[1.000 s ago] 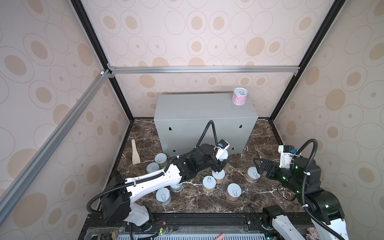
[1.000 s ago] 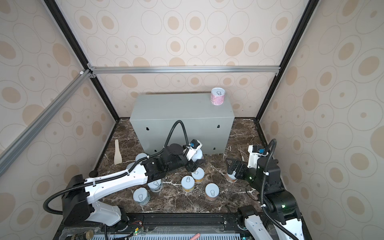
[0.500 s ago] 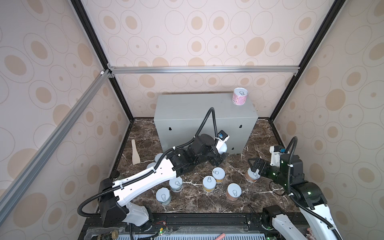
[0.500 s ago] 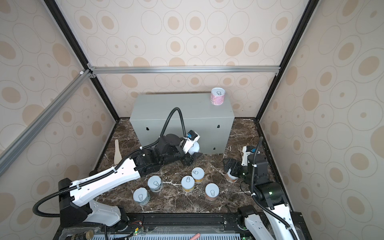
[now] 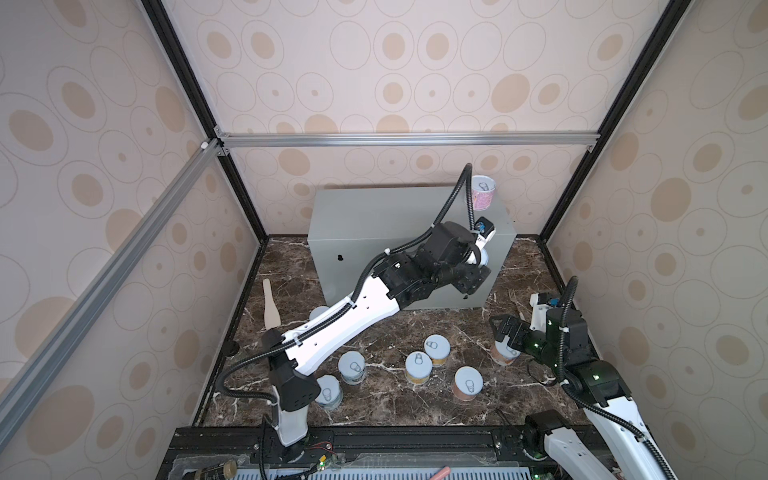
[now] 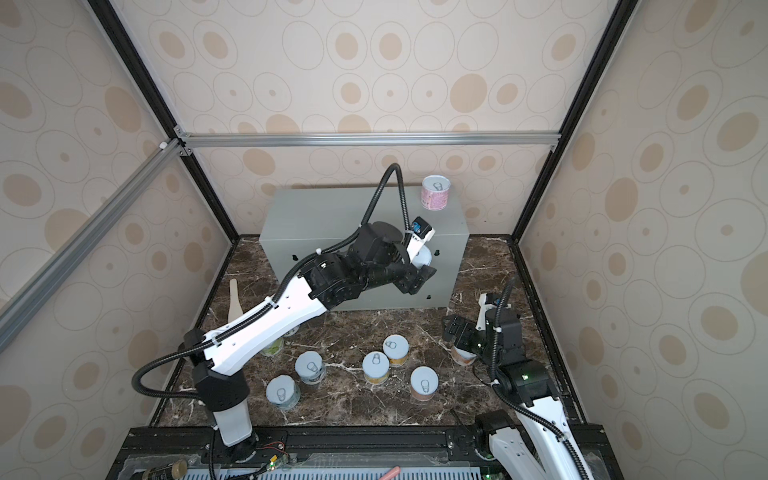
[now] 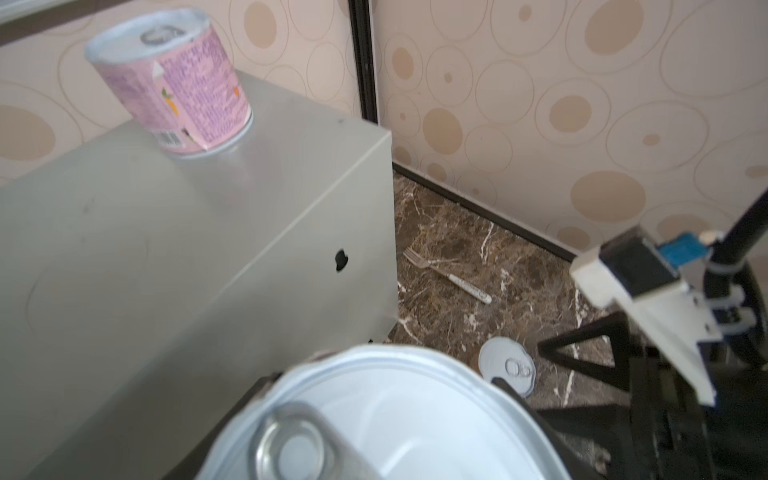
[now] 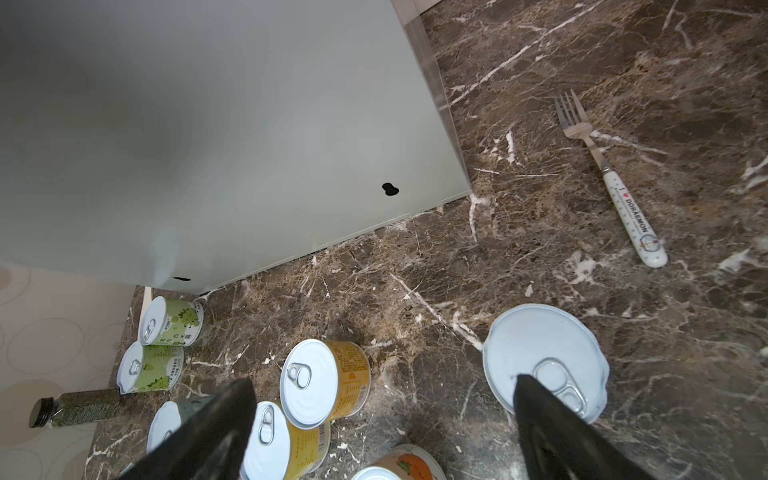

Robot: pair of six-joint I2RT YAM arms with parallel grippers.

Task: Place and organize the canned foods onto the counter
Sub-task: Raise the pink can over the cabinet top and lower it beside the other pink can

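Brown marble [image 5: 419, 330] carries loose cans [image 5: 436, 347]; left fingers [image 7: 508, 386] clamp a can [image 7: 395, 415] before the grey worktop [image 5: 374, 216], pink can [image 5: 482, 195] at its 1 o'clock corner; right fingers [image 8: 552, 424] stand apart.

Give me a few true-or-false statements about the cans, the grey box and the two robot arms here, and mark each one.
1. A pink can stands on the grey box. True.
2. The left gripper is empty. False: it grips a silver-lidded can.
3. The fork lies on top of the grey box. False: it lies on the marble beside the box.
4. The right gripper is open, over an upright can on the marble. True.
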